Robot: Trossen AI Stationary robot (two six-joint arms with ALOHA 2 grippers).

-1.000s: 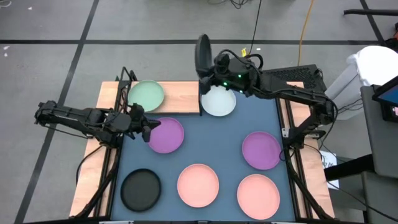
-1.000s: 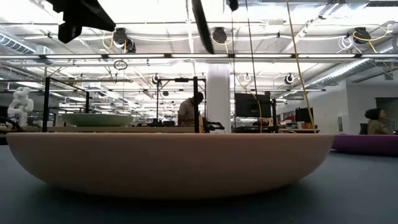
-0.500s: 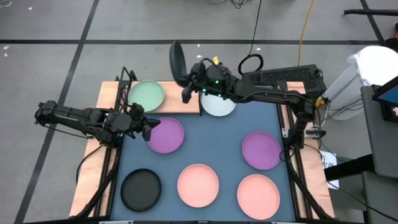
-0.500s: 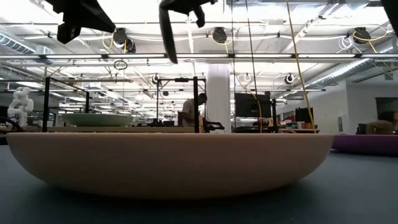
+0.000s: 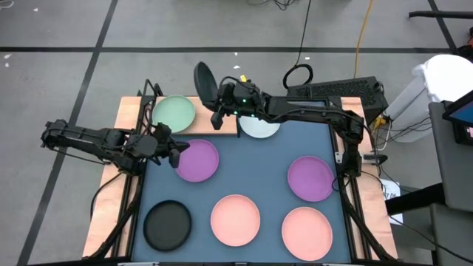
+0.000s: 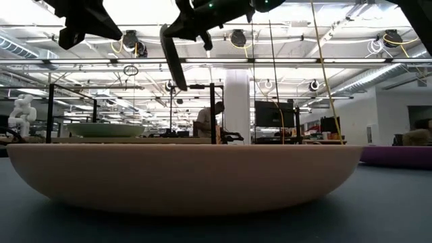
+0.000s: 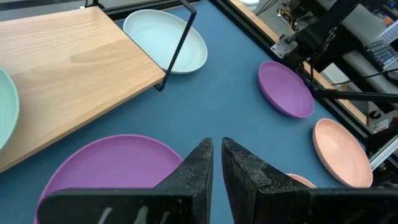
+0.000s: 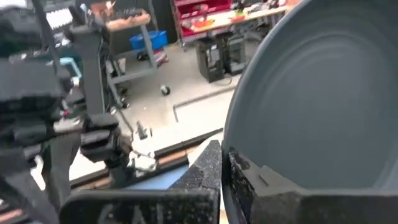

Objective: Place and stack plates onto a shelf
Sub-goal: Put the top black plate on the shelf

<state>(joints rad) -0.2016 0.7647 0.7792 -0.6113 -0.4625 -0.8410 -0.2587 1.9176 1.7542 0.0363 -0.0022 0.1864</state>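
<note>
My right end effector (image 5: 219, 103) is clenched on a black plate (image 5: 204, 76), round, shallow, matte, held nearly on edge in the air above the shelf (image 5: 214, 120). That shelf is a light-wood board with thin black posts; a pale green plate (image 5: 174, 113) lies flat on it. Whitish plate (image 5: 260, 124) sits on the tabletop mat just beside the shelf's end. My left end effector (image 7: 214, 163) hangs over a purple plate (image 7: 106, 167), fingers nearly closed, grasping nothing.
</note>
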